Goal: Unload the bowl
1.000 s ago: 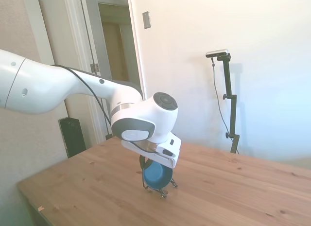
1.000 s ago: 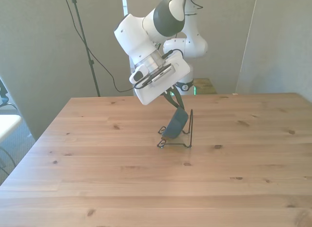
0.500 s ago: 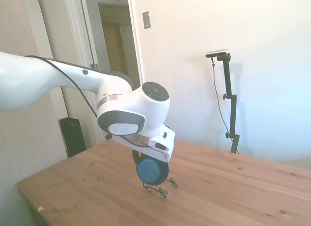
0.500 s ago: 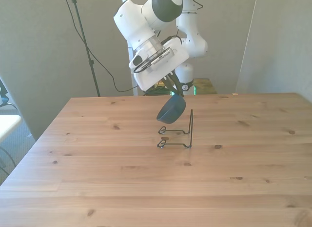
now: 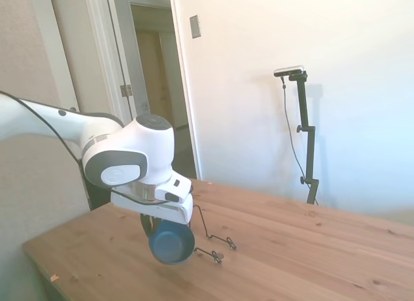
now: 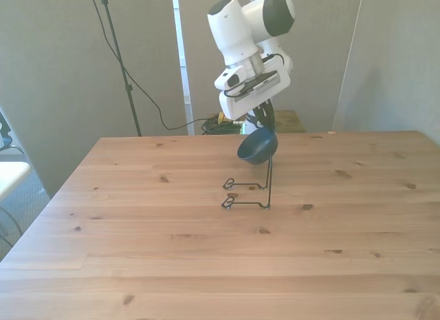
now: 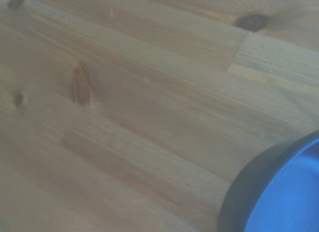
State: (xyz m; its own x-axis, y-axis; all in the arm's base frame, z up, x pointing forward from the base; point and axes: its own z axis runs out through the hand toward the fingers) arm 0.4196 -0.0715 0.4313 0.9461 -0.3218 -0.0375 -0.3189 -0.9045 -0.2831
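Observation:
The small dark-blue bowl [image 5: 172, 244] hangs in the air just above the wooden table, with my gripper [image 5: 157, 227] shut on its rim. In the front view the bowl [image 6: 258, 146] is beyond the thin black wire rack [image 6: 256, 189], under the gripper [image 6: 265, 125]. The rack [image 5: 212, 237] stands bare, to the right of the bowl in the side view. Up close, the wrist view catches the bowl's dark rim [image 7: 249, 187] and lighter blue inside over bare table boards.
The wooden table [image 6: 172, 265] stretches wide around the rack. Behind the arm in the side view is an open doorway [image 5: 155, 61], and a black cable [image 6: 137, 86] hangs behind the table in the front view.
The bowl has come out of the wire rack in my gripper and travelled away from it, leftward in the side view and toward the far edge in the front view.

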